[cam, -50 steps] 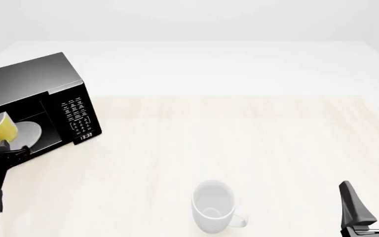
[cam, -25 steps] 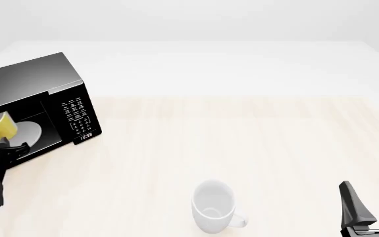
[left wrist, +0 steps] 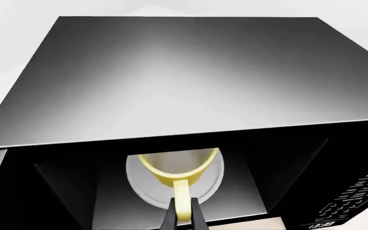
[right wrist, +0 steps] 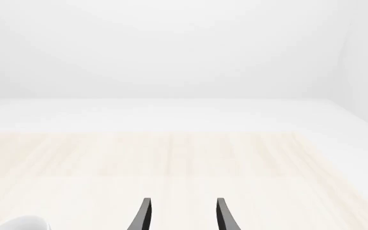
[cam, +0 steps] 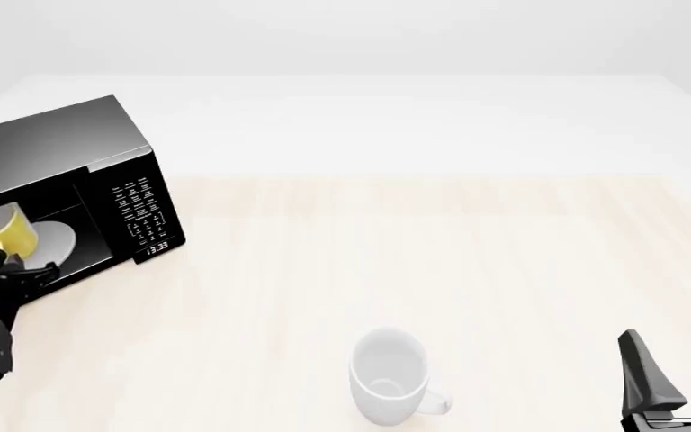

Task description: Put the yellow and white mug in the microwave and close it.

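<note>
simulated tabletop | pale wood table (cam: 442,252) | blank white surround | microwave (cam: 69,171)

The mug (cam: 0,232) sits inside the microwave (cam: 76,153), over its plate (left wrist: 212,184), just ahead of the left hand (left wrist: 183,218), whose fingers close on the handle. The other mug (cam: 390,375) stands on the desk (cam: 442,243), left of the right hand (cam: 679,369), well apart from it.
</note>
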Action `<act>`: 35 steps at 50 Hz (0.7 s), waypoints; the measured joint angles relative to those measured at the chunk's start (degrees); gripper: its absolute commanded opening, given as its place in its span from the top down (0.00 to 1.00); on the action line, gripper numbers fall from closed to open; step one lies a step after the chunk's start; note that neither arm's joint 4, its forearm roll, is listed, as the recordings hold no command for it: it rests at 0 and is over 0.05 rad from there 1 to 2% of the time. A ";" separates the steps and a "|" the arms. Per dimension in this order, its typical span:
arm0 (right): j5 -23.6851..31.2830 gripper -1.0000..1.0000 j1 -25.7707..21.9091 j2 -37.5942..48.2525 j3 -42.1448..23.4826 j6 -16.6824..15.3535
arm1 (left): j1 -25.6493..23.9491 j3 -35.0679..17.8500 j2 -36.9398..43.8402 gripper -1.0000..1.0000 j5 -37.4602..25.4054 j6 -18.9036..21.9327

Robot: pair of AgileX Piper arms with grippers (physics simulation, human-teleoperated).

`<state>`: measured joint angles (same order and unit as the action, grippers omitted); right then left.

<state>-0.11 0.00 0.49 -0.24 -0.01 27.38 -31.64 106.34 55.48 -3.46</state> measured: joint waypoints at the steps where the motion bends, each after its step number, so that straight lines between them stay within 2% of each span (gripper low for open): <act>1: 0.00 0.00 0.00 0.00 0.00 0.00 | 0.04 -0.03 0.10 1.00 0.01 0.02; 35: 0.00 0.00 0.00 0.00 0.00 0.00 | 0.10 -1.31 3.54 1.00 -0.43 -0.07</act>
<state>-0.11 0.00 0.49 -0.24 -0.01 27.48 -32.95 109.88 55.05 -3.53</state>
